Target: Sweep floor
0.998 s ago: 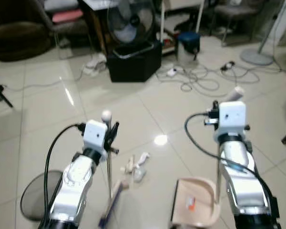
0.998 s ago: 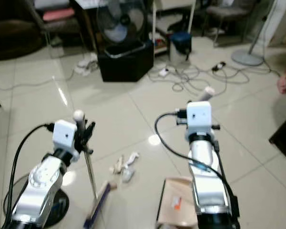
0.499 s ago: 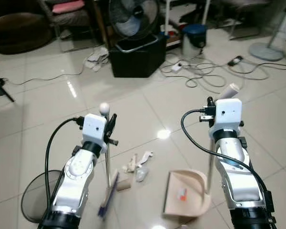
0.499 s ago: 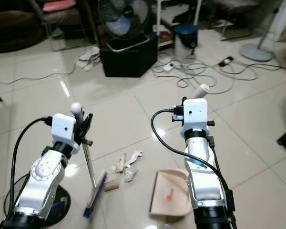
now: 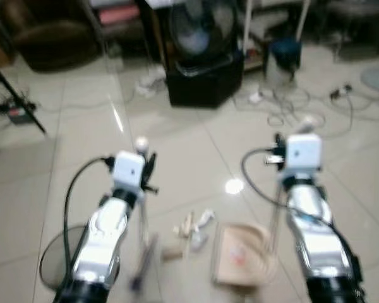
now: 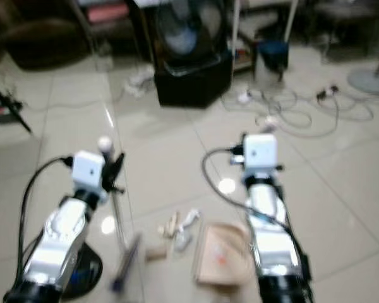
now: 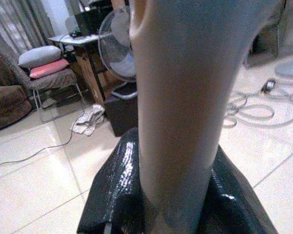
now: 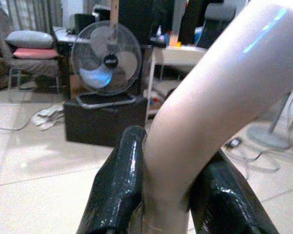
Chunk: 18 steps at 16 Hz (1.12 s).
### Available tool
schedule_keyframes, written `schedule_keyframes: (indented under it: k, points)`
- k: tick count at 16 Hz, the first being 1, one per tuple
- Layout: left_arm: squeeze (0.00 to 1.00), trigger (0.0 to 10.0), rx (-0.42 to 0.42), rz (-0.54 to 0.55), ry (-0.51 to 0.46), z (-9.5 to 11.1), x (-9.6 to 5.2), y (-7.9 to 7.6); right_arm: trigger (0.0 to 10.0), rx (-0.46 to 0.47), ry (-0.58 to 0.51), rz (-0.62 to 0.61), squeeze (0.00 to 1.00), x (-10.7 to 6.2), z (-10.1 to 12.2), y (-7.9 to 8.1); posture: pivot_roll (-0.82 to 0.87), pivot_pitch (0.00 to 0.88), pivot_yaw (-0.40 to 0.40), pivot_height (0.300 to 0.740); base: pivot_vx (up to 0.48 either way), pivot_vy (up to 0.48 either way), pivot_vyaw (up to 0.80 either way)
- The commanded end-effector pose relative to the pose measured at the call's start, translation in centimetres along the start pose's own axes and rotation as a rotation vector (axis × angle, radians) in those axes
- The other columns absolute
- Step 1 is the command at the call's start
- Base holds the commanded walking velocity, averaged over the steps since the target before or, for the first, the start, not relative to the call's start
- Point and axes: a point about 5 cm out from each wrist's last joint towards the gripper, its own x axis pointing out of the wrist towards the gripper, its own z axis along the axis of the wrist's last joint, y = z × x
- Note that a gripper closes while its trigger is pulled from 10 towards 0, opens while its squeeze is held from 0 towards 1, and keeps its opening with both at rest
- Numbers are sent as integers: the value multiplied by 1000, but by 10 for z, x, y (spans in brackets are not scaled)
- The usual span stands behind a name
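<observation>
Your left tool (image 7: 176, 204) pinches the broom handle (image 7: 178, 97); your right tool (image 8: 168, 195) pinches the dustpan handle (image 8: 210, 102). Dustpan (image 5: 240, 259) and scraps (image 5: 192, 227) sit lower centre on the floor (image 5: 177, 139).

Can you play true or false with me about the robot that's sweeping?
1. The left gripper holds the broom. True.
2. The dustpan is held by the right gripper. True.
3. The bits of litter lie inside the dustpan. False: they lie on the floor, between broom and dustpan.
4. The fan sits on a black box. True.
5. The cables lie right beside the broom. False: they lie farther off, near the box.
</observation>
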Motion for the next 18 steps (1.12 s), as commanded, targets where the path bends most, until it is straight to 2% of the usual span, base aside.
schedule_keyframes:
  k: [1,2,4,7,10,11,14,16,18]
  points:
    - [0,10000,36,15,-34,8,1,10,10000,11,-38,11,0,0,8,6,-17,78,74,740,285,0,0]
    - [0,10000,6,22,-61,9,1,9,10000,13,-35,9,0,0,7,6,-18,80,74,740,0,0,0]
    - [0,10000,12,30,-64,9,2,10,10000,10,-31,7,0,-2,5,6,-18,86,76,740,0,0,0]
    - [0,10000,-20,83,-70,5,11,13,10000,30,-47,-23,0,-5,-3,1,-14,115,81,740,0,0,0]
    - [0,10000,-18,108,-98,7,17,12,10000,29,-55,-30,0,-7,-7,-1,-8,156,84,740,0,0,0]
    - [0,10000,-16,129,-120,8,23,13,10000,22,-76,-37,0,-5,-9,-3,-10,190,88,740,0,0,0]
    - [0,10000,-11,185,-138,6,28,16,10000,-6,-113,-24,0,-2,-15,-4,-11,256,85,740,0,0,0]
    - [0,10000,-13,187,-138,5,29,14,10000,-18,-116,-11,0,-2,-19,-3,-6,300,74,740,0,0,0]
    - [0,10000,5,175,-179,5,29,12,10000,-62,-151,-6,0,4,-25,-4,-4,336,69,740,0,0,0]
